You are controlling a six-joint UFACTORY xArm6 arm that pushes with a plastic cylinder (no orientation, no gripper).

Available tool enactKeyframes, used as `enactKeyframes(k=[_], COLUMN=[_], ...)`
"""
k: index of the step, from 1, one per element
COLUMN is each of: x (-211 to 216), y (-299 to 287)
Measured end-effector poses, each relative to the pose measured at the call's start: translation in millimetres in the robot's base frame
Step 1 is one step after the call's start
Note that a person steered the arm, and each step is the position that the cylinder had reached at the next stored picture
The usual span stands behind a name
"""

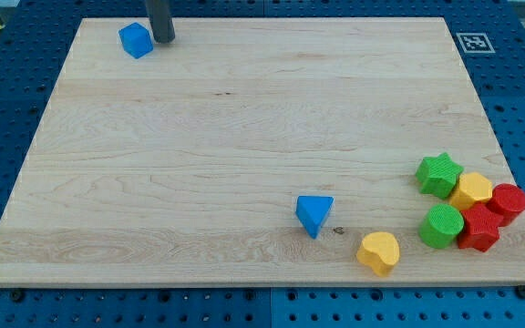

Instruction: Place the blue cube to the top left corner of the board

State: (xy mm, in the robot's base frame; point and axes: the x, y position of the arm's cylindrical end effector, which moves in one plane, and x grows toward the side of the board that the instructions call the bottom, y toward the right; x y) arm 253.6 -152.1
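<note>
One short nudge looks enough; the blue cube [136,40] sits near the top left corner of the board [244,128], with my tip [162,40] just beside it on the view's right, contact unclear; I have no fingers, only a rod that holds nothing; I judge a slow push leftward, centred on the cube's face, stops it spinning off the edge.

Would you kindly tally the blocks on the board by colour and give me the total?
Blue: 2, the blue cube beside my tip and the blue triangular block
Green: 2, the green star and the green cylinder
Yellow: 2, the yellow hexagon and the yellow heart
Red: 2, the red cylinder and the red star
Total: 8
</note>
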Motion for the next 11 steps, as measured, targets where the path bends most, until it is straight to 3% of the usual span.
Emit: enactKeyframes(k=[2, 3, 11], x=[50, 54, 32], y=[-11, -17, -20])
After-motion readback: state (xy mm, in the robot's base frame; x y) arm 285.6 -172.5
